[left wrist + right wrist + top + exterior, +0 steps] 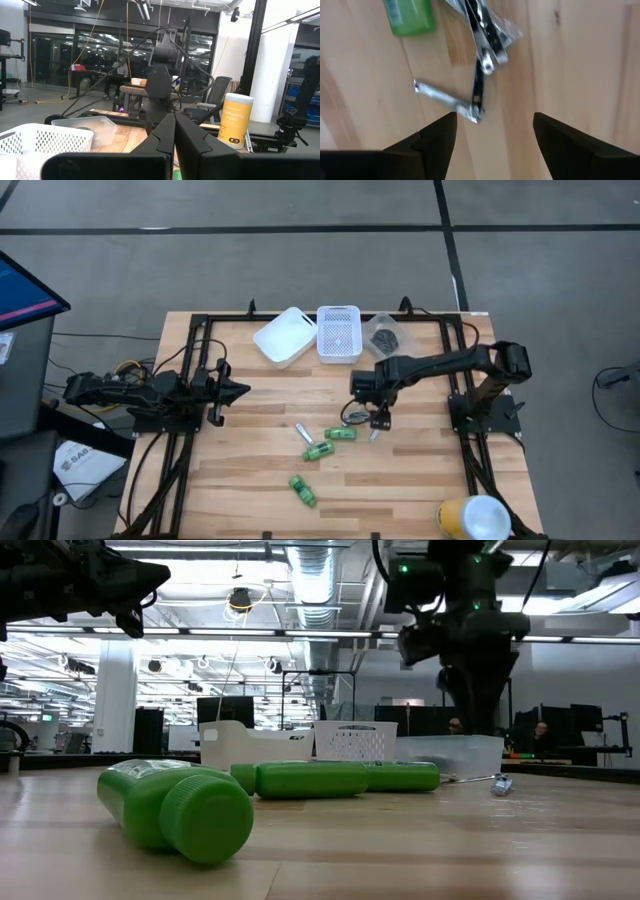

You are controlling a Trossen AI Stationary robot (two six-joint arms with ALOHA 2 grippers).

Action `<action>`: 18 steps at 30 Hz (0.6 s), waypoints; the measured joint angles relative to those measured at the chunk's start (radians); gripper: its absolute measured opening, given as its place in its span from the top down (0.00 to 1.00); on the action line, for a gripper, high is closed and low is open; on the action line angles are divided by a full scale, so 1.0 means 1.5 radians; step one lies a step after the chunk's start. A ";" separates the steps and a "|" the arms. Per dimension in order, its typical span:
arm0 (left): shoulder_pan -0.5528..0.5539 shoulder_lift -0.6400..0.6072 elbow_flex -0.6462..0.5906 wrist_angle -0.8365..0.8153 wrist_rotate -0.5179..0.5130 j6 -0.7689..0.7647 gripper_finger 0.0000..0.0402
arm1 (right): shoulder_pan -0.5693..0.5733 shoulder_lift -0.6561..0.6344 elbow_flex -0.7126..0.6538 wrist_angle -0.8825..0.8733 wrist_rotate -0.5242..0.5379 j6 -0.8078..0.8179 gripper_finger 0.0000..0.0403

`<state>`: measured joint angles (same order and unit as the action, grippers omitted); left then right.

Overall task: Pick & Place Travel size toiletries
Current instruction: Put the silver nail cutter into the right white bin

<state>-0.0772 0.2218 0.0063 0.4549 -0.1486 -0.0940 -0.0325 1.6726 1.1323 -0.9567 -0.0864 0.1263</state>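
Silvery tool point(445, 100) under R hand point(492, 131)

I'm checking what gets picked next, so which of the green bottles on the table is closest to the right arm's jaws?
The green bottle just left of the right gripper, beside the silvery tool. The other two lie farther toward the front edge.

Three green bottles point(303, 490), silvery tools point(303, 432), two white bins point(338, 332), one clear tub point(385, 335).
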 joint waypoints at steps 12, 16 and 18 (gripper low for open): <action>0.000 0.000 0.000 0.000 0.000 0.000 1.00 | 0.004 0.000 -0.072 0.129 -0.001 0.057 0.36; 0.000 0.000 0.000 0.000 0.000 0.000 1.00 | 0.006 0.000 -0.100 0.173 0.001 0.074 0.36; 0.000 0.000 0.000 0.001 0.000 0.000 1.00 | 0.006 0.000 -0.110 0.189 0.001 0.089 0.36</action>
<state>-0.0773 0.2218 0.0060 0.4565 -0.1486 -0.0940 -0.0235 1.6730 0.9668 -0.6739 -0.0856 0.2604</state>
